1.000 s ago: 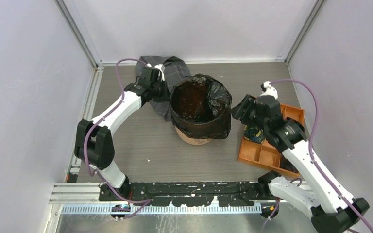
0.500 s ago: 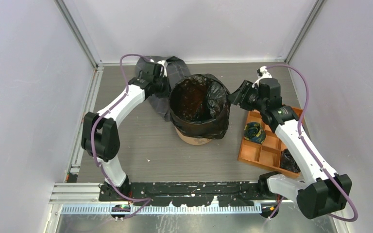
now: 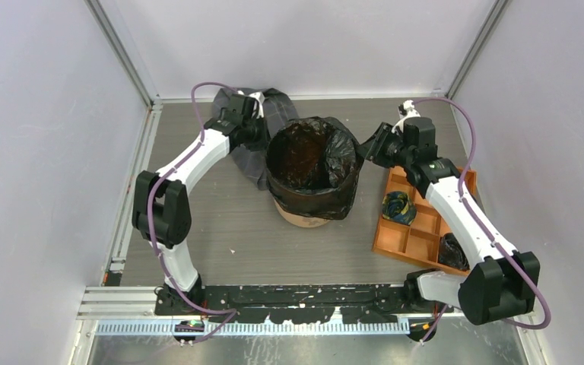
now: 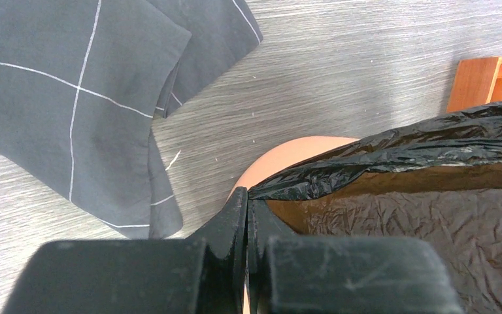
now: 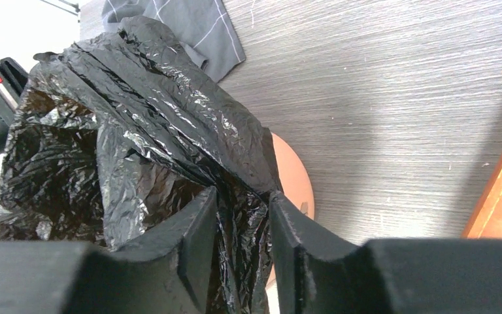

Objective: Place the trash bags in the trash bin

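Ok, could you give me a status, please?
Left gripper shut on trash bag rim. Right gripper straddling opposite rim. Bag lines trash bin. Cloth beside bin.

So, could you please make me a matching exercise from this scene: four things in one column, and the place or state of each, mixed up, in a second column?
1. trash bag
2. cloth
3. tray
4. left gripper

A. shut on the bag's edge
B. on the table, right of the bin
C. lining the bin, draped over its rim
D. on the table, behind and left of the bin

Pairs: 1-C, 2-D, 3-B, 4-A
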You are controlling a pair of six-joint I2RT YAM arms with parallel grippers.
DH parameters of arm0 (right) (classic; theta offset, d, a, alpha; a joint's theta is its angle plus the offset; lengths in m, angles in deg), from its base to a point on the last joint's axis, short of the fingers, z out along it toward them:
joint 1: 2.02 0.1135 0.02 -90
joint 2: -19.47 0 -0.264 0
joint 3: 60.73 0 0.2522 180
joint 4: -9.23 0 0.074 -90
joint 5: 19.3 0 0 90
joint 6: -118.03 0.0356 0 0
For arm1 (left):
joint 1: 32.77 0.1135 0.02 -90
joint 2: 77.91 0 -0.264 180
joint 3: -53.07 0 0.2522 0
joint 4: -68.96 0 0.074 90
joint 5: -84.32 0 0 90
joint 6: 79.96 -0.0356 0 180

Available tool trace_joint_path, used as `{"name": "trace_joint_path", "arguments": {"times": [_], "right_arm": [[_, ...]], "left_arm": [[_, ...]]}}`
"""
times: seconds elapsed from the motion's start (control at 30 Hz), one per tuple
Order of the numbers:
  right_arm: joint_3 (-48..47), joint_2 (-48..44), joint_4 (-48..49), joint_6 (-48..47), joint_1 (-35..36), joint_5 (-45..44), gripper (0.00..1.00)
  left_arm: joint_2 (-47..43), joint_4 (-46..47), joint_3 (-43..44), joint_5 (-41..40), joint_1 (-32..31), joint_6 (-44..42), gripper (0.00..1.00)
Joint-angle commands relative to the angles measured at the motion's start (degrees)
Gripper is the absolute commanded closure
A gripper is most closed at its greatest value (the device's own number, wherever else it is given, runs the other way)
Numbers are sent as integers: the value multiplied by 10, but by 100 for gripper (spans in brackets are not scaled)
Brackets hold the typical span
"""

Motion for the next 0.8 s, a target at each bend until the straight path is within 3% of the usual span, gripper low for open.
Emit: {"name": "trace_joint_path", "arguments": {"times": [0.0, 0.23, 0.77], "right_arm": [[-4, 15, 32, 8, -3, -7, 63], [-37, 65, -12, 10, -3, -81, 86], [20, 80, 13, 32, -3, -58, 99]], "left_arm": [[4, 4, 24, 10, 3, -11, 100], [9, 6, 21, 14, 3, -15, 100], [-11, 32, -35, -15, 3, 9, 100]]}}
